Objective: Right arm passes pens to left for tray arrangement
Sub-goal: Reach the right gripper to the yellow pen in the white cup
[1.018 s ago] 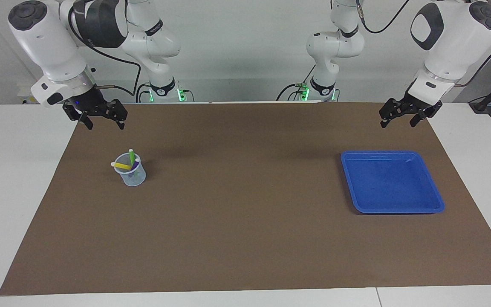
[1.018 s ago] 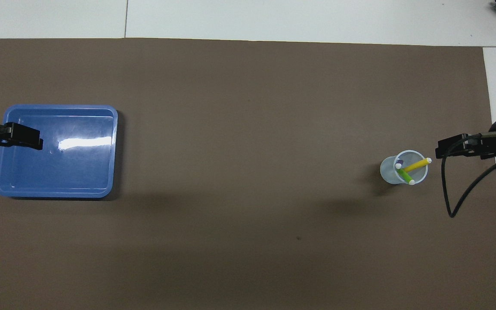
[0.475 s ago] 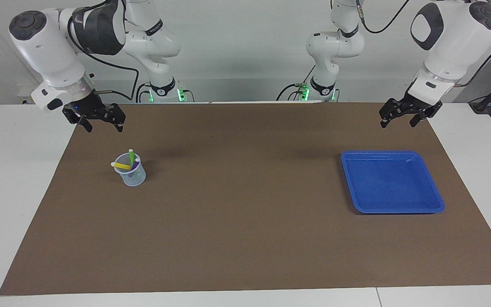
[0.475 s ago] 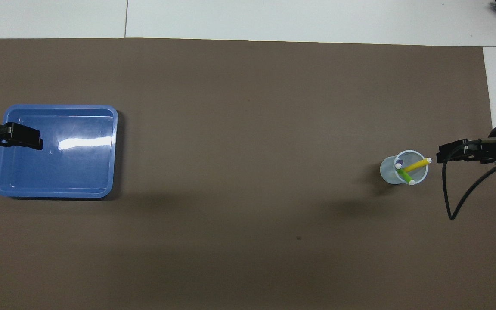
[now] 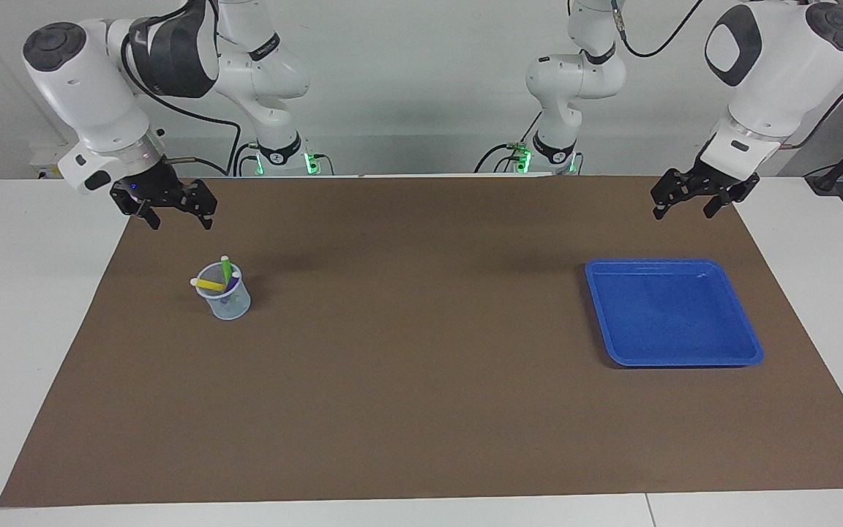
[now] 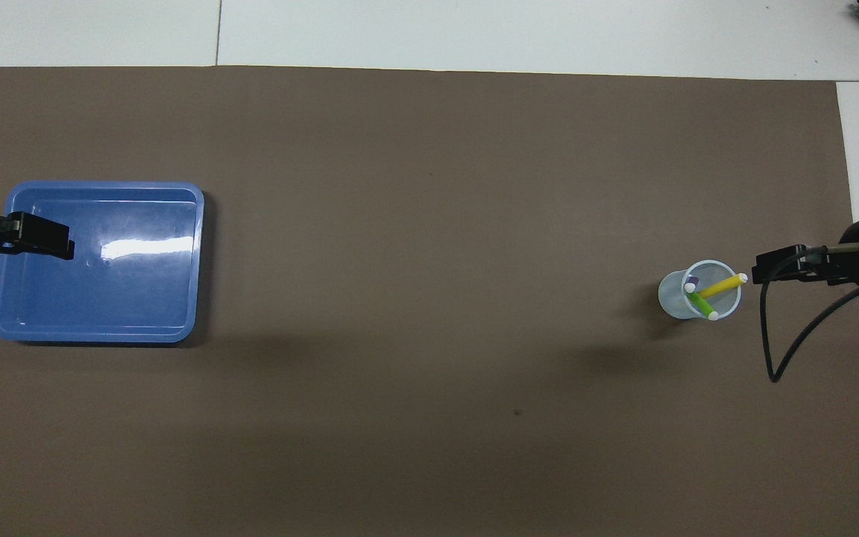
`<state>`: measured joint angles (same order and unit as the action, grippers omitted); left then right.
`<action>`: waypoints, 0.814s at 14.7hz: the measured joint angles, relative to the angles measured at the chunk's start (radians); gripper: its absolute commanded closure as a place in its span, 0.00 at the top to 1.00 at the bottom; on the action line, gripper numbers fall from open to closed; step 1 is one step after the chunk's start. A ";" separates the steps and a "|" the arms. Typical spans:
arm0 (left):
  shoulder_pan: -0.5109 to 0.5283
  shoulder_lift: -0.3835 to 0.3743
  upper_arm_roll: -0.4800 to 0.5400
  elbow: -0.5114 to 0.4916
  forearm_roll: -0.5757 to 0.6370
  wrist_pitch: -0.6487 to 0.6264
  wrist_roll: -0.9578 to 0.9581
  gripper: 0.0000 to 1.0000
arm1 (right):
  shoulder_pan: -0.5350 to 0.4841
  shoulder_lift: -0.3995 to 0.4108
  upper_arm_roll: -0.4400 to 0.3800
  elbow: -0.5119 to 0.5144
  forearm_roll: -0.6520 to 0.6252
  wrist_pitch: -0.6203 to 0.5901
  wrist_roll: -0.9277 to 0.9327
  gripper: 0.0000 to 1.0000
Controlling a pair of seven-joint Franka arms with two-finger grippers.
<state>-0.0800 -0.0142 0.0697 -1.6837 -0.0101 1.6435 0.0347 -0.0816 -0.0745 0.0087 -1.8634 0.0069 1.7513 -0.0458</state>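
- My right arm, the white jointed one with the silver wrist ring, has swung its upper casing over the last second; its wide black two-finger right gripper (image 5: 170,209) has drifted only slightly and hangs over the brown mat's edge at the right arm's end of the table, fingers spread apart, holding nothing
- To me that reads as the opening of the reach for the first pen: no pick has begun yet
- My left arm, white with dark grey oval panels, has not moved and waits; its narrow black left gripper (image 5: 692,196) hangs spread and empty above the tray
- The shallow bright blue plastic tray (image 5: 674,359) lies unchanged at the left arm's end of the table, with no pen in it
- The small translucent pale blue cup (image 5: 231,306) stands upright where it was, about as far from the robots as the spot under my right gripper
- The three short marker pens (image 5: 221,281), yellow, purple and bright green, lean inside the cup, untouched
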 measured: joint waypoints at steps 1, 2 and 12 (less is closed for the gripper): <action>0.000 0.000 0.000 0.000 0.000 0.000 0.000 1.00 | -0.001 -0.001 0.000 -0.001 0.000 0.000 -0.015 1.00; 0.000 0.000 0.000 0.000 0.000 0.000 0.000 1.00 | -0.004 -0.002 0.000 -0.003 -0.004 0.000 -0.032 1.00; 0.000 0.000 0.000 0.000 0.000 0.000 0.000 1.00 | -0.077 -0.006 -0.003 -0.012 -0.039 0.009 -0.149 1.00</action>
<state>-0.0800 -0.0142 0.0697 -1.6838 -0.0101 1.6435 0.0347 -0.1586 -0.0806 0.0061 -1.8752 -0.0325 1.7600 -0.1948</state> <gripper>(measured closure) 0.000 0.000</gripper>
